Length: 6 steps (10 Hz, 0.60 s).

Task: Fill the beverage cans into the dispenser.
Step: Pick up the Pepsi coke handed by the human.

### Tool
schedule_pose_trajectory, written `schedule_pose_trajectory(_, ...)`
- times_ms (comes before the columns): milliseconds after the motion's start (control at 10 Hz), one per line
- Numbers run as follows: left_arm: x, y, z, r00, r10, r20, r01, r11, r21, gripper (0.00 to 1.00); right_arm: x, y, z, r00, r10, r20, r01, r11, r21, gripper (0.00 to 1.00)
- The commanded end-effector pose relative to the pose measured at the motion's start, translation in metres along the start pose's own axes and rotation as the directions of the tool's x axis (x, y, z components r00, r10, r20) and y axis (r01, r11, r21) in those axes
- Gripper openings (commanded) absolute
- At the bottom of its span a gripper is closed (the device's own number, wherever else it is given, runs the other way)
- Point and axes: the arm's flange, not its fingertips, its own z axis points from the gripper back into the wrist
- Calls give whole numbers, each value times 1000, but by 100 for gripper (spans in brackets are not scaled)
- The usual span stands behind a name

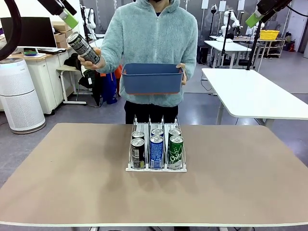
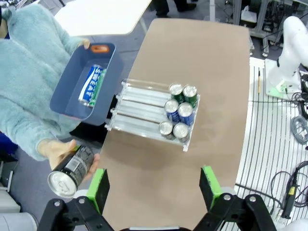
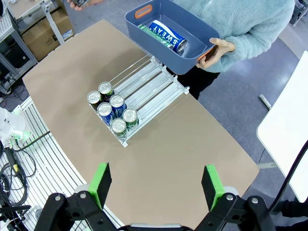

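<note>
The white dispenser (image 1: 156,169) stands mid-table with six cans at its front: two dark (image 1: 137,152), two blue (image 1: 156,151), two green (image 1: 175,151). Across the table a person holds a dark can (image 1: 83,48) up in one hand and a blue bin (image 1: 152,78) in the other. A blue Pocari Sweat can (image 2: 91,84) and a green can (image 2: 101,87) lie in the bin. My left gripper (image 2: 154,187) hangs open, high above the table, close to the held dark can (image 2: 71,171). High on the other side my right gripper (image 3: 156,185) is open, well to the side of the dispenser (image 3: 149,86).
The brown table (image 1: 72,183) is bare around the dispenser. The rear halves of the dispenser lanes (image 2: 139,103) hold nothing. A white table (image 1: 250,91) and an air purifier (image 1: 19,96) stand beyond the far edge.
</note>
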Motion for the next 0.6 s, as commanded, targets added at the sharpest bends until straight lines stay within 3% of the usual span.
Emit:
schedule_pose_trajectory(0,-12,19,-6,995,-35,-93,44,995,92,100,0,0,1,1000,-9,2,9,1000,0,100)
schedule_pose_trajectory(100,-16,23,-9,995,5,-96,5,994,110,100,0,0,1,1000,-9,2,9,1000,0,100)
schedule_pose_trajectory(500,-36,50,-14,995,-21,-102,40,981,188,100,0,0,1,1000,-9,2,9,1000,0,100)
